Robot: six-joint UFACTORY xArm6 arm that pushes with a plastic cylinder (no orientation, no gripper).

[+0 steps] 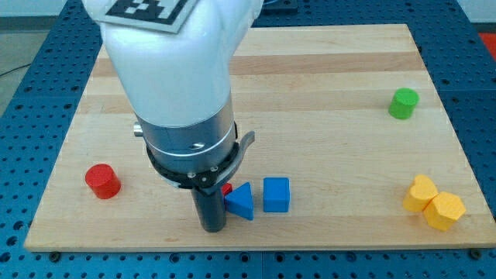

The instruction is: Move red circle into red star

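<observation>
The red circle point(102, 180) sits near the view's left edge of the wooden surface point(325, 85), well apart from the red star point(227, 188), of which only a small red sliver shows, tucked between the dark rod and the blue triangle point(241, 202). To do this step well, I judge that my tip point(213, 229) should go round to the view's left of the red circle, staying clear of it on the way, and then push it rightward in a line slightly toward the view's bottom, correcting early if the block rolls off the rod. The blue triangle touches the star, with the blue cube point(276, 194) just beside it, so a gentle finish would avoid scattering them. The arm stands upright over the board's lower middle, its white body and metal collar hiding much of the centre; the tip rests just beside the star, at its lower left. There is no hand on this arm, only the rod, so nothing is spread or pinched. A green block point(403, 103) and two yellow blocks point(434, 203) lie far off at the view's right.
</observation>
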